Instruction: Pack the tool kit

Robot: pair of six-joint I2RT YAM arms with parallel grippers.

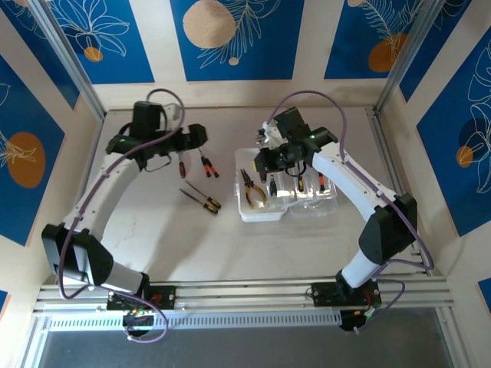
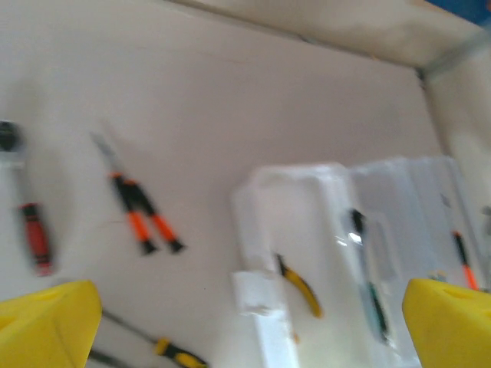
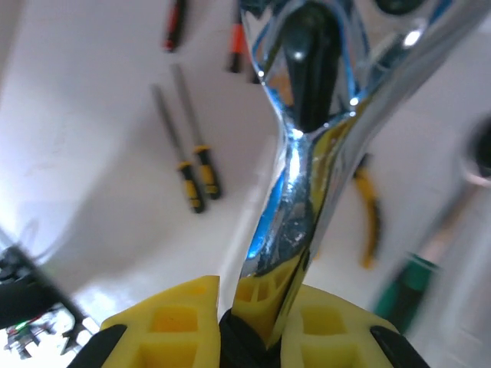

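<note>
The tool kit case [image 1: 265, 213] lies open at centre right, clear plastic, with yellow-handled pliers [image 1: 253, 190] in its left half and small screwdrivers [image 1: 301, 184] in its right. Just above its far left corner my right gripper [image 1: 270, 153] is shut on a shiny chrome tool [image 3: 307, 153], which stands up between the yellow fingers [image 3: 176, 322]. My left gripper [image 1: 198, 138] hangs open over the loose tools on the table. Its yellow fingertips [image 2: 46, 326] stand wide apart with nothing between them, and the case [image 2: 307, 180] lies ahead of them.
Loose on the table left of the case lie a red-handled ratchet wrench, two orange-and-black screwdrivers [image 1: 207, 165] and two yellow-and-black screwdrivers [image 1: 201, 197]. A green-handled tool [image 3: 403, 291] lies in the case. Walls close the table at the back and sides.
</note>
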